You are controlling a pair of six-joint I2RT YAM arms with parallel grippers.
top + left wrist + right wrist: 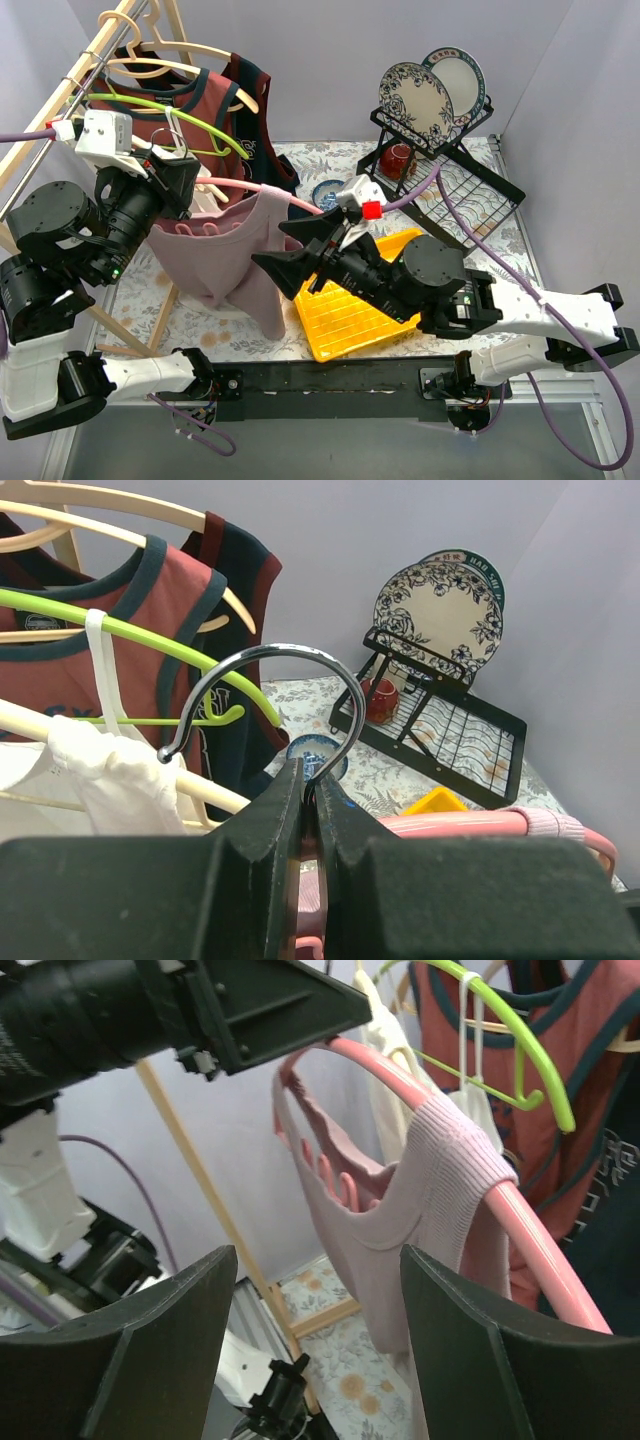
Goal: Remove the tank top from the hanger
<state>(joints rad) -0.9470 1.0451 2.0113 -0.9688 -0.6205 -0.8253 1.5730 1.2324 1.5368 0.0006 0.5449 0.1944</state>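
A pink ribbed tank top [230, 255] hangs on a pink hanger [262, 190], held in the air off the rack. My left gripper [183, 182] is shut on the hanger's metal hook [270, 695], its jaws pinched on the hook's stem. My right gripper [290, 245] is open, its fingers [160, 1340] spread wide just below and in front of the tank top's right strap [440, 1150], which lies over the pink hanger arm [520, 1230]. The strap is not between the jaws.
A wooden clothes rack [60, 95] at the left carries a red and navy top [215, 100] on beige hangers and a green hanger [170, 115]. A yellow tray [350, 310] lies below my right arm. A black dish rack [440, 170] with plates stands at the back right.
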